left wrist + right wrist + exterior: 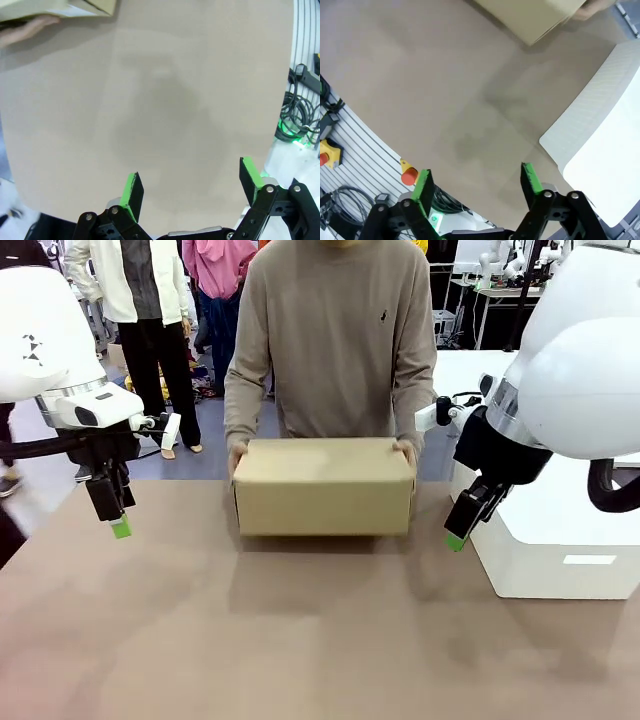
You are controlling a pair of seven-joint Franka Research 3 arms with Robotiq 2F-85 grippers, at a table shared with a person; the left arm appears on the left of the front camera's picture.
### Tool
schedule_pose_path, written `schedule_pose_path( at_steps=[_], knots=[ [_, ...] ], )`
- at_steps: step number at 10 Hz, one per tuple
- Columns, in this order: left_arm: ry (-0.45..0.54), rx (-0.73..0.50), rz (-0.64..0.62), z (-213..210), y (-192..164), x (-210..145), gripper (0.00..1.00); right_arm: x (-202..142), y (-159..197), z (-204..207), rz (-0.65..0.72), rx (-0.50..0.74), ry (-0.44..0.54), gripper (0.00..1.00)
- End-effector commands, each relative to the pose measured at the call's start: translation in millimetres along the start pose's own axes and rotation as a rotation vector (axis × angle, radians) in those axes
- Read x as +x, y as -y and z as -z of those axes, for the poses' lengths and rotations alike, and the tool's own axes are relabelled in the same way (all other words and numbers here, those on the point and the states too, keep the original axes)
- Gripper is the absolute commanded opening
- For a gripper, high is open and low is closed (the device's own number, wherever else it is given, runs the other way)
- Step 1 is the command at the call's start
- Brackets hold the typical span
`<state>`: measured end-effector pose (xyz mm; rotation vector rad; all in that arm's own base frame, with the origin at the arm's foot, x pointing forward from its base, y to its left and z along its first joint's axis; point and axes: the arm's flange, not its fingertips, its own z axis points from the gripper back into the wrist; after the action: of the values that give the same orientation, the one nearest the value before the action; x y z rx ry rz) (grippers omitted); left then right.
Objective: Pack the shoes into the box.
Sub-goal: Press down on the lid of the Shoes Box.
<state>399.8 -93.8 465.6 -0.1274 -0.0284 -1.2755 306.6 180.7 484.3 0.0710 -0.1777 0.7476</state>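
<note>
Bare brown table [320,640] spreads nearest, with the closed box [322,486] at its far middle, a person's hands [236,454] at both ends. Left of the box hangs the left gripper [118,519], right of it the right gripper [461,531]. Both hover well apart from the box, spread wide, holding nothing.
</note>
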Motion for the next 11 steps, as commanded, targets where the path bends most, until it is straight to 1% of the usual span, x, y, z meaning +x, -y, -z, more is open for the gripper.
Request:
schedule_pose_path(
  at_steps=[1, 4, 5, 11],
  knots=[
    [-0.011, 0.011, -0.001, -0.5, 0.2, -2.3, 1.00, -4.7, -2.7, 9.4, 0.026, 0.033, 0.011, 1.00],
    [-0.011, 0.011, -0.001, -0.5, 0.2, -2.3, 1.00, -2.8, 0.6, 19.0, 0.024, 0.037, 0.006, 1.00],
    [-0.011, 0.011, -0.001, -0.5, 0.2, -2.3, 1.00, -4.8, 0.6, 8.7, 0.008, 0.007, -0.017, 1.00],
    [-0.011, 0.011, -0.001, -0.5, 0.2, -2.3, 1.00, -4.8, 0.6, 8.7, 0.008, 0.007, -0.017, 1.00]
  ],
)
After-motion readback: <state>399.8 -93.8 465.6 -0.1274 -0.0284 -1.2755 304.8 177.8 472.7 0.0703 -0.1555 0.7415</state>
